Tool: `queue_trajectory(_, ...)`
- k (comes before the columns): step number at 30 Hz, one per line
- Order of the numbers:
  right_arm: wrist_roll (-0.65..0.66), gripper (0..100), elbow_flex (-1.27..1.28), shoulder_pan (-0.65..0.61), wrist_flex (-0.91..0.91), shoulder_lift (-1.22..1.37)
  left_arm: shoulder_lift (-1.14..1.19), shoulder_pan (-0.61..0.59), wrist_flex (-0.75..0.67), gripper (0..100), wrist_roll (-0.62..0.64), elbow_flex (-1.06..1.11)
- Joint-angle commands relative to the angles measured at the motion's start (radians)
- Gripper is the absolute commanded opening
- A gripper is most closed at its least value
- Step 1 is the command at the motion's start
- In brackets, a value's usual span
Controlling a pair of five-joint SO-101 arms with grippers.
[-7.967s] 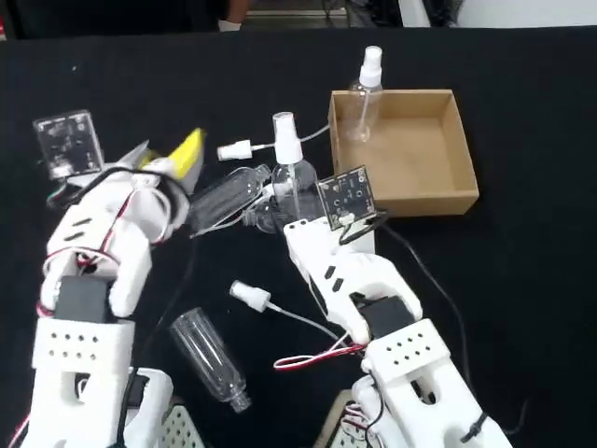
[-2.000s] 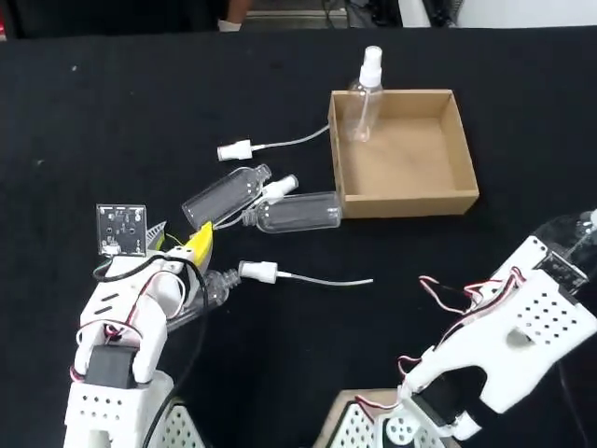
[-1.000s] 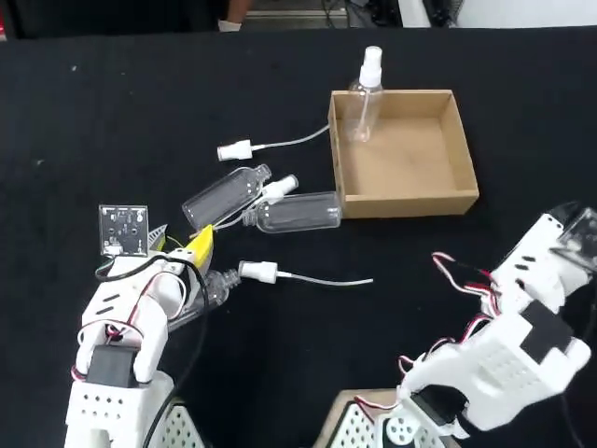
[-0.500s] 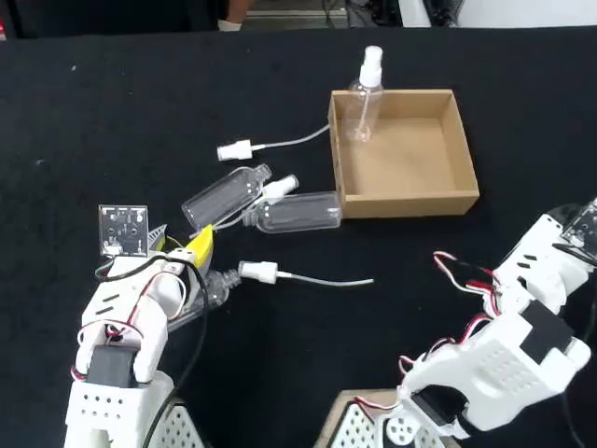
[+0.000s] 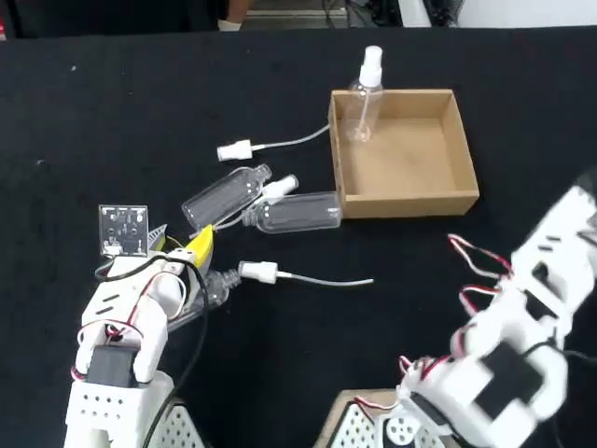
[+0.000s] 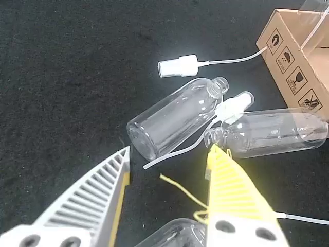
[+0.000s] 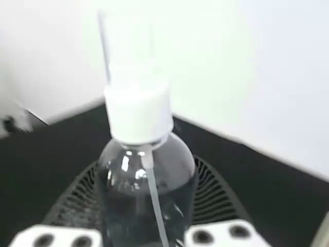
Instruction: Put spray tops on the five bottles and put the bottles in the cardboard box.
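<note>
My left gripper (image 5: pixel 180 235) (image 6: pixel 169 150) sits low at the front left, its white and yellow fingers part open over a clear capless bottle (image 5: pixel 207 291) (image 6: pixel 172 234) lying on the table. A loose spray top (image 5: pixel 259 272) with a long tube lies at that bottle's neck. Two more capless bottles (image 5: pixel 224 194) (image 5: pixel 298 212) lie side by side left of the cardboard box (image 5: pixel 457 201), a spray top (image 6: pixel 234 103) between them. Another spray top (image 5: pixel 236 149) lies farther back. My right gripper (image 7: pixel 146 190) is raised at the right edge, shut on a bottle with a spray top (image 7: pixel 139 154).
A capped bottle (image 5: pixel 367 93) stands in the box's far left corner. The right arm (image 5: pixel 550 271) rises over the table's right side with red and white wires trailing. Black cloth covers the table.
The right arm has swung up and toward the right edge with its capped bottle. The left arm has moved lower, and one lying bottle and one loose spray top have shifted.
</note>
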Motion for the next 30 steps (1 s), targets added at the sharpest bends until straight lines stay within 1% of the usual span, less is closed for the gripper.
queue_trajectory(1, 0.021, 1.1, -0.170, -0.141, 0.436, -0.318, -0.015, -0.001, -0.012, 23, -0.002, -0.012)
queue_trajectory(3, 0.020, 1.1, -0.209, -0.221, 0.555, -0.377, -0.015, -0.001, -0.018, 23, -0.002, -0.005)
queue_trajectory(6, 0.020, 1.1, -0.225, -0.339, 0.568, -0.389, -0.017, -0.001, -0.020, 23, -0.002, 0.002)
queue_trajectory(10, 0.020, 1.1, -0.208, -0.473, 0.453, -0.315, -0.017, -0.001, -0.020, 23, -0.002, 0.004)
queue_trajectory(16, 0.021, 1.1, -0.239, -0.594, 0.184, -0.068, -0.017, -0.001, -0.020, 23, -0.002, 0.004)
queue_trajectory(21, 0.020, 1.1, -0.318, -0.621, 0.066, 0.133, -0.017, -0.001, -0.020, 23, -0.002, 0.004)
queue_trajectory(27, 0.028, 1.2, -0.357, -0.623, -0.014, 0.265, -0.017, -0.001, -0.020, 23, -0.002, 0.004)
queue_trajectory(30, 0.028, 1.2, -0.357, -0.623, -0.091, 0.323, -0.017, -0.001, -0.020, 23, -0.002, 0.004)
